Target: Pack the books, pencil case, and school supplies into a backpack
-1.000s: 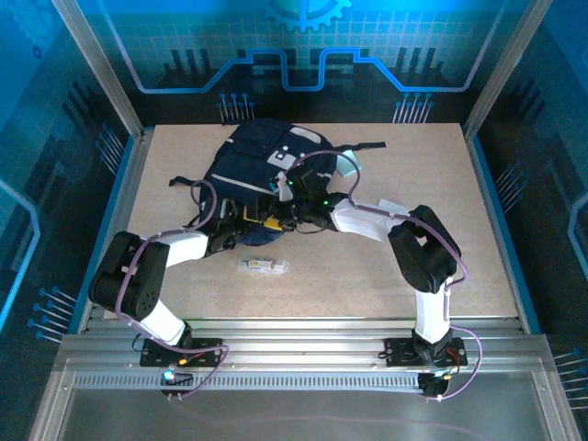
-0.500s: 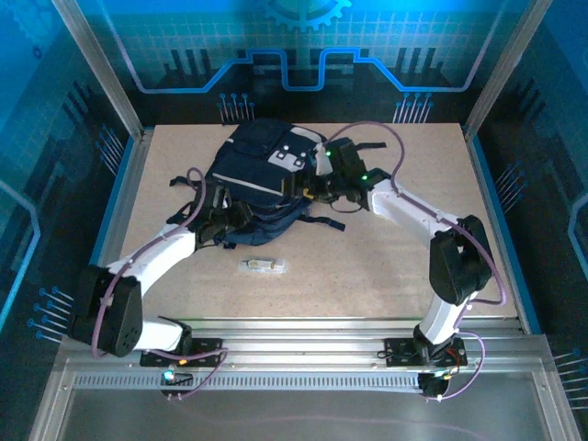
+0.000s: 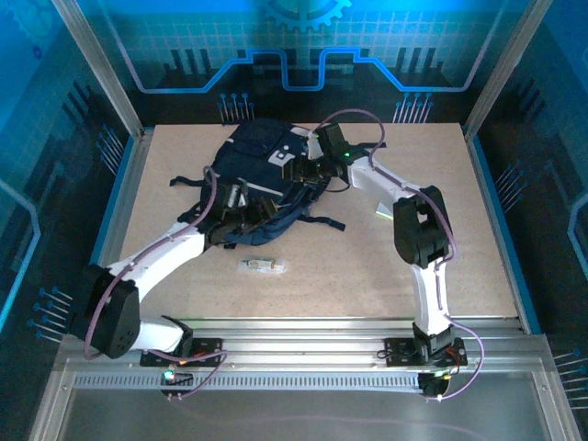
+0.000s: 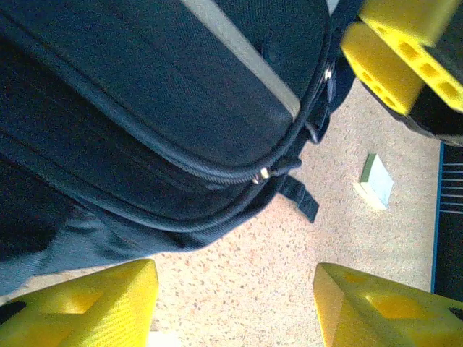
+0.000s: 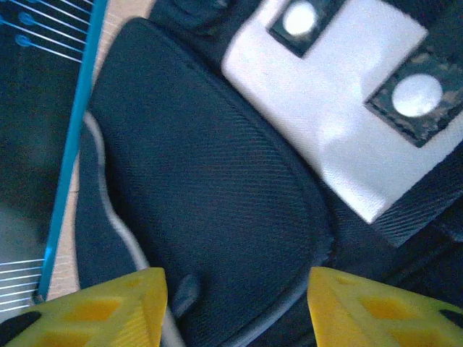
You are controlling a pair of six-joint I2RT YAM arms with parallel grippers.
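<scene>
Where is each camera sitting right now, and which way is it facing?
Top: above and behind the bases, looking down on the table, backpack and tube; both arms show.
Left wrist: on the left end effector, low beside the backpack's zipper, facing the table and a small pad; its yellow fingers show.
Right wrist: on the right end effector, close over the backpack's white patch; its fingers show.
Shared: all three see the backpack.

Tube [image 3: 264, 265] on table [image 3: 413, 266], before backpack [image 3: 253, 154]
</scene>
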